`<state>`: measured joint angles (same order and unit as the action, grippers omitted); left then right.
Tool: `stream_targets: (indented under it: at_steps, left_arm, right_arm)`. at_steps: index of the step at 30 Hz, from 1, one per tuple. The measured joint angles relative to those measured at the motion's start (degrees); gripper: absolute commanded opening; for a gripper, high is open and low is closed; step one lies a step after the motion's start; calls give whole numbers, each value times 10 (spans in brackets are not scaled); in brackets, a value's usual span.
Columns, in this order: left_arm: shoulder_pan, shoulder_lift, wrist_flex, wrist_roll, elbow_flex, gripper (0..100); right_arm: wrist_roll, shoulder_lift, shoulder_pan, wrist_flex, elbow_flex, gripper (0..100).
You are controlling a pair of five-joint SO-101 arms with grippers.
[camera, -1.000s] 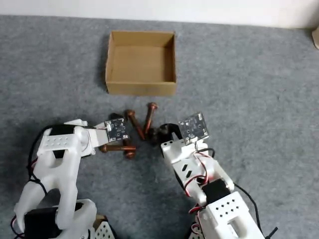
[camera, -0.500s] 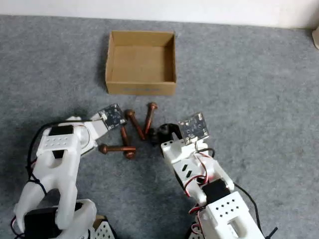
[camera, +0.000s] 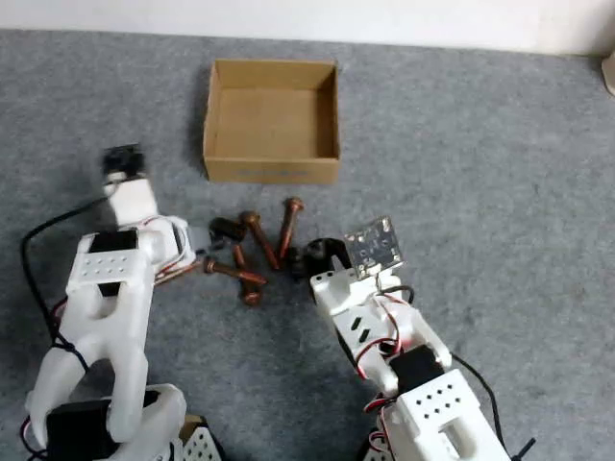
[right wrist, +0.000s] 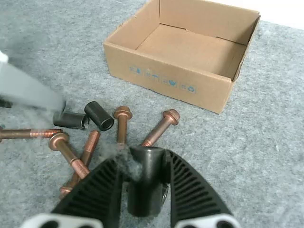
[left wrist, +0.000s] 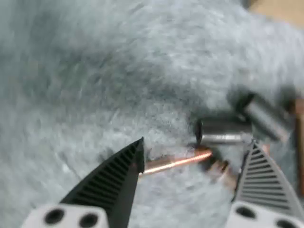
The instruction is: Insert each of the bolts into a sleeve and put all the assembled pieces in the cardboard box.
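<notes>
I am reading this as an early stage of the job. The cardboard box [camera: 272, 171], sitting toward the far edge of the desk [camera: 500, 173], is holding nothing. I am seeing no bolt seated in a sleeve anywhere.

The right tool [right wrist: 144, 159] is gripping a black sleeve [right wrist: 145, 185], its jaws closed onto the sleeve's sides and the sleeve's open end facing the pile. It is hanging over the middle of the desk, on the near side of the box.

The left tool [left wrist: 197, 147] is standing wide open and gripping nothing. Its jaws are straddling a copper bolt [left wrist: 173, 162] that is lying on the desk toward the left edge of the pile. I cannot tell whether either jaw is touching that bolt.

Two loose sleeves [right wrist: 99, 115] are lying side by side just beyond that bolt. Four other bolts [right wrist: 122, 124] are lying fanned out between the two arms, some crossing each other.

Judging from this, everything is left to do. One bolt needs grasping and feeding into the sleeve the right tool is carrying. The remaining bolts need pairing as well, though I am counting fewer sleeves than bolts. Then every assembled piece needs carrying to the box.
</notes>
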<state>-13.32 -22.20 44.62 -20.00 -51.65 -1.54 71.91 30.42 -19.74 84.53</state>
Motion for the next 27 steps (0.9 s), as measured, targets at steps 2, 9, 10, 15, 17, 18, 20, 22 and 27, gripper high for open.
stream_targets:
  at_steps: [2,9,10,15,17,18,20,22,27]
  left_arm:
    - [0,0,-7,-69,0,309]
    - [-13,0,40,-268,11,312]
    - [-17,-1,61,-273,20,312]
    - [-34,-40,171,-281,53,309]
    - [-35,-54,198,-282,53,309]
    - [-35,-57,201,-283,47,309]
    - [-35,-60,193,-285,32,309]
    - [-35,-60,166,-298,4,311]
    - [-35,-60,138,-397,-63,312]
  right_arm:
    - [0,0,0,0,0,4]
    - [0,0,0,0,0,4]
    - [0,0,0,0,0,4]
    - [0,0,0,0,0,4]
    - [0,0,0,0,0,4]
    - [0,0,0,0,0,4]
    - [0,0,0,0,0,4]
    - [0,0,0,0,0,4]
    - [0,0,0,0,0,4]
